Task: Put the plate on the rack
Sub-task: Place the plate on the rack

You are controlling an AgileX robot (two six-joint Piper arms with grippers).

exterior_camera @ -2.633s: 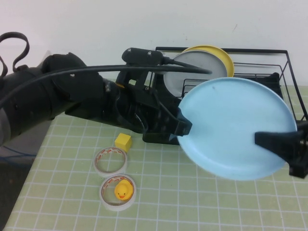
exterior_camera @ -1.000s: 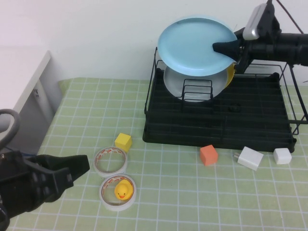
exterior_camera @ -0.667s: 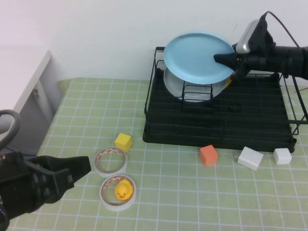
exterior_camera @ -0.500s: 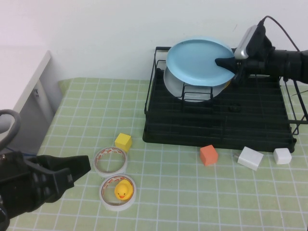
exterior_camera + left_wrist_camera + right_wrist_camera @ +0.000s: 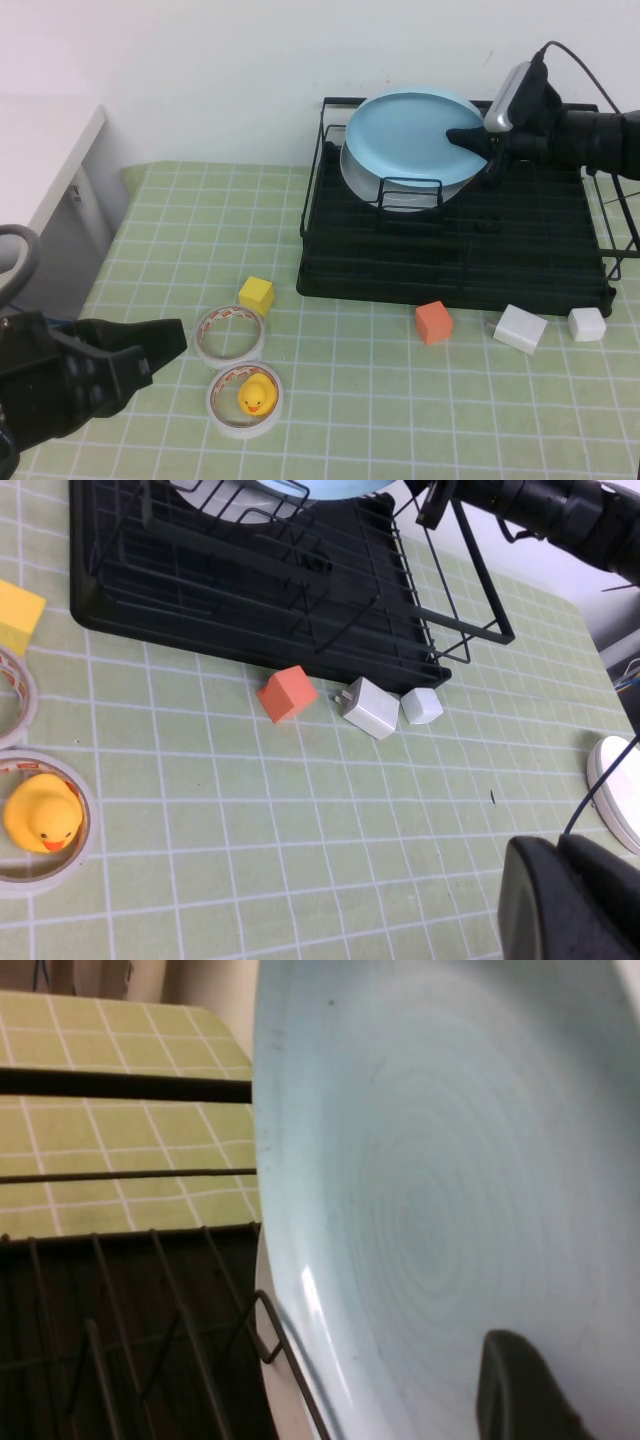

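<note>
two tape rings lie near the bench's front left, the nearer one holding a yellow duck, with a yellow cube just behind them. the left gripper hovers low at the front left corner, jaws parted and holding nothing. toward the front right sit an orange cube, a white charger and a white cube, just in front of the rack. at the back of the bench the right gripper is clamped on the plate, which leans in the rack's back left part, overlapping the grey plate. its lower rim looks near the dividers; a release before it seats between wires could let it slide or knock the grey plate.
</note>
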